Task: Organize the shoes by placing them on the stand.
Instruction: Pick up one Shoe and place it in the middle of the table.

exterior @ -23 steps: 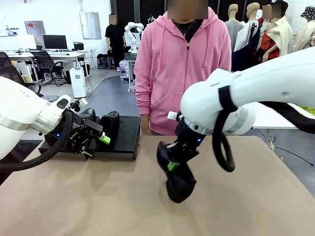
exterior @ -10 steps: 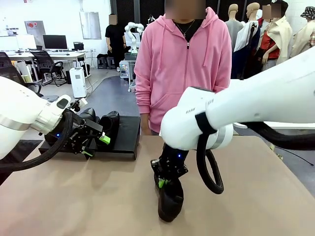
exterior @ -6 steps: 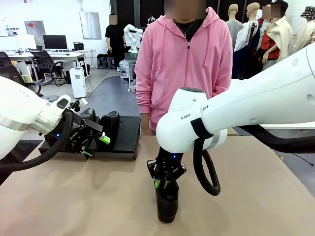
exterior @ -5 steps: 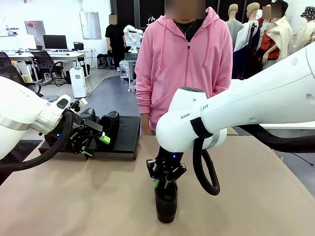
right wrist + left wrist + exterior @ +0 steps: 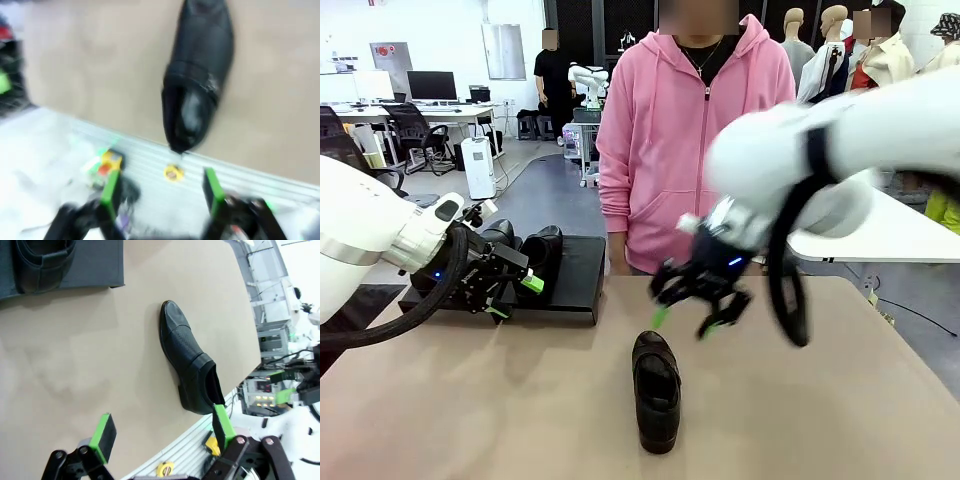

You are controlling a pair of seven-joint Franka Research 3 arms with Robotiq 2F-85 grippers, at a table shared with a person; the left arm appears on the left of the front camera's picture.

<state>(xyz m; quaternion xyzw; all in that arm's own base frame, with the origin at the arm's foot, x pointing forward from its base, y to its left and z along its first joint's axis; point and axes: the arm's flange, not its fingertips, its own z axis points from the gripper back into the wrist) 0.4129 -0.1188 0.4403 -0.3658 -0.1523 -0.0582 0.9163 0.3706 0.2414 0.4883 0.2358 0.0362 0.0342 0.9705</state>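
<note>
One black glossy shoe (image 5: 656, 388) lies flat on the tan table, toe toward the far side, with nothing holding it. My right gripper (image 5: 682, 320) hovers open just above and beyond it, empty. In the blurred right wrist view the shoe (image 5: 197, 75) lies ahead of the spread right gripper (image 5: 161, 192). My left gripper (image 5: 515, 298) stands open and empty at the front of the black stand (image 5: 578, 278), which carries two more shoes (image 5: 542, 252). In the left wrist view the left gripper (image 5: 162, 430) is wide open, with the loose shoe (image 5: 190, 360) and the stand (image 5: 95, 270) beyond it.
A person in a pink hoodie (image 5: 692, 130) stands at the far edge of the table, one hand hanging at the side. The stand sits at the table's back left. A yellow tape measure (image 5: 172, 173) lies below the table's near edge.
My right gripper set the shoe down on the table, opened, and rose up and to the right, away from it. The left arm has not moved.
</note>
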